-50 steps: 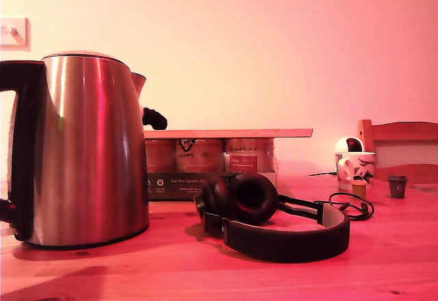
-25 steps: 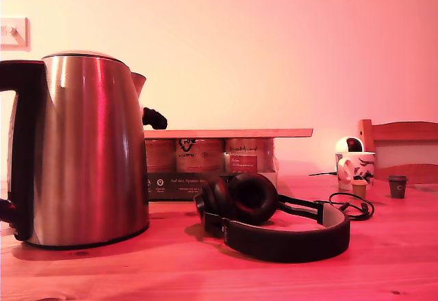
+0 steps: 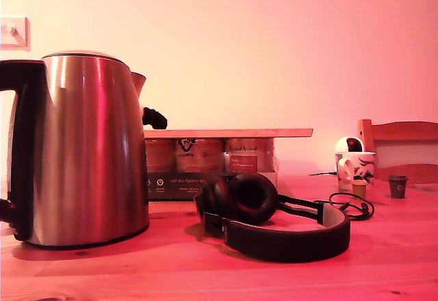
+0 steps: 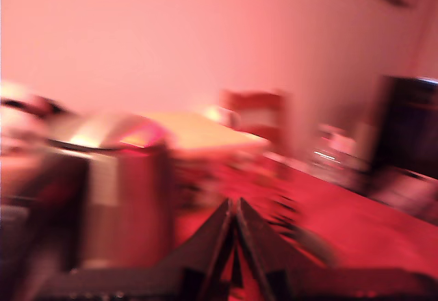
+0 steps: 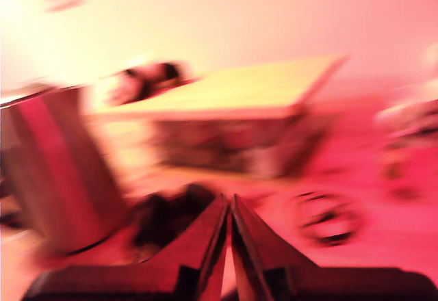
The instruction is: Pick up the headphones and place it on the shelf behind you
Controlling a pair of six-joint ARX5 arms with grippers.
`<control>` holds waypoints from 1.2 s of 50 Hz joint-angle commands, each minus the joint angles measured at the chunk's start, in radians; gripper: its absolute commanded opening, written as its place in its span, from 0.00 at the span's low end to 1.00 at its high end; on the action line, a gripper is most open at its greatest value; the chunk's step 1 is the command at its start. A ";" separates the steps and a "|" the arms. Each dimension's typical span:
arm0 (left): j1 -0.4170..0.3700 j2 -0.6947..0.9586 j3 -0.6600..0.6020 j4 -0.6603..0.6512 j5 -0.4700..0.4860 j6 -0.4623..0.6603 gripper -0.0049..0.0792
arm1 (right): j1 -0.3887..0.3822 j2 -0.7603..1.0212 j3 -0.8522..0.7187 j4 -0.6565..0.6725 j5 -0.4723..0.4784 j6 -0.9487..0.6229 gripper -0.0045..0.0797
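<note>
The black headphones [image 3: 267, 219] lie on the wooden table in the middle of the exterior view, ear cups folded together and the padded headband curving toward the exterior view's right. Behind them the thin light-wood shelf [image 3: 229, 133] rests flat on a dark box of jars [image 3: 205, 164]. Neither arm shows in the exterior view. In the blurred second wrist view, my second gripper [image 5: 230, 200] is shut and empty, above and short of the headphones [image 5: 171, 215], with the shelf [image 5: 239, 85] beyond. My first gripper [image 4: 233, 205] is shut and empty too, its view smeared by motion.
A large steel kettle [image 3: 79, 150] fills the exterior view's left. A thin coiled black cable [image 3: 349, 206] lies beside the headband. A printed mug [image 3: 354, 167], two tiny cups [image 3: 397, 186] and a wooden chair back [image 3: 400, 150] stand at the exterior view's right.
</note>
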 commanded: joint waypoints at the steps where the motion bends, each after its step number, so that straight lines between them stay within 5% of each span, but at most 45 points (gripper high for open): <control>1: -0.023 0.003 -0.013 -0.003 0.006 -0.005 0.04 | 0.025 -0.006 0.015 -0.008 -0.020 0.021 0.04; 19: -0.151 0.003 -0.013 -0.058 0.008 -0.005 0.04 | 0.157 0.046 0.126 -0.138 -0.028 0.041 0.04; 34: -0.209 0.003 -0.013 -0.058 0.007 0.010 0.04 | 0.245 0.357 0.431 -0.447 -0.039 -0.002 0.04; 45: -0.214 0.003 -0.013 -0.063 -0.043 0.009 0.04 | 0.336 0.675 0.616 -0.613 -0.002 -0.358 0.05; 60: -0.214 0.003 -0.013 -0.194 -0.200 0.056 0.04 | 0.426 0.954 0.775 -0.649 0.079 -0.726 0.06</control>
